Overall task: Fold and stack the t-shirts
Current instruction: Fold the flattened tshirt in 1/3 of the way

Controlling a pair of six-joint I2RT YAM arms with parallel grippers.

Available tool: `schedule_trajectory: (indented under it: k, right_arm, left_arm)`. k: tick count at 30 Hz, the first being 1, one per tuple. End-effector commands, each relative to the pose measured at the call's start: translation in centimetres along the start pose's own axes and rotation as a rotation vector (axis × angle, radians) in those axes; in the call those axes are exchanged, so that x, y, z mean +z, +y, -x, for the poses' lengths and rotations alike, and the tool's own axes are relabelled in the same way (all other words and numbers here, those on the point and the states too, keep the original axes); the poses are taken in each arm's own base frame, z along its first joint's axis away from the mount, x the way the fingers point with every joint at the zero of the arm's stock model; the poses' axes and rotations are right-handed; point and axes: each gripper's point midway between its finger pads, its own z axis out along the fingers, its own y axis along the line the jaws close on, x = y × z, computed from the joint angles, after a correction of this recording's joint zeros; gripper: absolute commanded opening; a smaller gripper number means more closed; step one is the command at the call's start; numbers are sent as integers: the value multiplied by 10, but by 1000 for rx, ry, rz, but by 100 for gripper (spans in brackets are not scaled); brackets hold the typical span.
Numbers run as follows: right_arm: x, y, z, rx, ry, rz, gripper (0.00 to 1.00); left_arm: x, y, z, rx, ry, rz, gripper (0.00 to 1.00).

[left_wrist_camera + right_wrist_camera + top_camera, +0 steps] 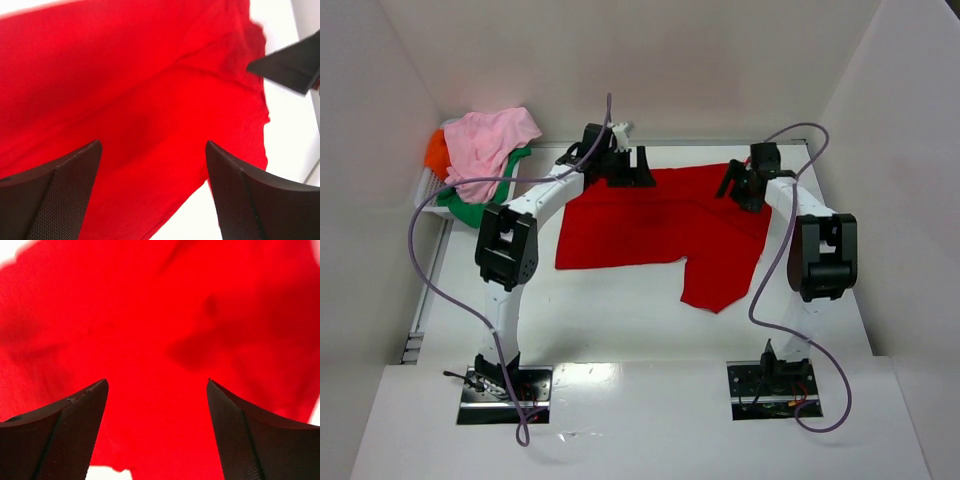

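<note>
— Under both pairs of fingers, seen from above, what is lying?
— The red t-shirt (660,225) is lying spread flat on the white table (620,320). It is a broad matte sheet with one flap jutting toward the arm bases. The left gripper (642,175) is hanging over its far edge, and the right gripper (735,188) over its far right edge.
— And the other shirts?
— Well to the left of the left fingers, they are sitting in a crumpled heap. The pink t-shirt (490,140) is draping on top, the green t-shirt (470,212) is peeking out below, and the orange t-shirt (436,152) is showing at the heap's left side.
— What is the left wrist camera showing?
— Two black wedge-shaped fingers (60,200) with finely textured pads are standing spread apart, gripping nothing. Red cloth is running between and beyond them in soft ridges. Its hem is ending just right of the right-hand finger, where bare table is showing.
— And the right wrist?
— Its fingers (250,440) are likewise parted and empty. Red cloth, rumpled with shallow dark creases, is filling nearly everything beyond them. Whether either pair is touching the fabric, I cannot tell.
</note>
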Motion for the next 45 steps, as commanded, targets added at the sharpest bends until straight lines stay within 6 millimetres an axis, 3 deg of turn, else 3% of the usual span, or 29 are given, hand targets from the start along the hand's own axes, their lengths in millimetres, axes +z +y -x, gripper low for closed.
schedule_trajectory:
  k: [1, 4, 5, 9, 12, 18, 22, 26, 29, 30, 35, 45]
  right_arm:
    - [-26, 40, -1, -10, -62, 49, 83]
    - [-26, 51, -16, -72, -55, 36, 81]
    - [-28, 47, -8, -92, -88, -10, 80]
    - [-22, 28, -5, -135, -82, -119, 71]
    - [-17, 23, -5, -145, -70, -152, 71]
    - [0, 4, -5, -217, -46, -251, 71]
    - [13, -3, -6, -271, -20, -281, 61]
    - [20, -10, -13, -305, 13, -294, 55]
    - [24, -13, -17, -317, 22, -297, 57]
    - [22, -14, -19, -317, 23, -298, 67]
    - [22, -15, -19, -334, 12, -292, 76]
    - [38, -20, -31, -366, 47, -336, 78]
  left_arm:
    - [5, 2, -1, 41, -7, -68, 91]
    - [13, 6, -14, 42, 21, -94, 91]
    - [14, 2, -15, 48, 19, -120, 91]
    - [18, -35, -23, 63, 34, -283, 91]
    - [21, -53, -31, 94, 50, -324, 91]
    - [26, -53, -41, 54, 79, -352, 91]
    - [36, -44, -48, 4, 92, -326, 91]
    - [42, -45, -42, -14, 79, -333, 91]
    - [47, -40, -43, -25, 87, -311, 91]
    - [47, -39, -42, -25, 83, -303, 91]
    - [55, -35, -44, -30, 90, -299, 91]
    - [56, -45, -34, -54, 75, -342, 91]
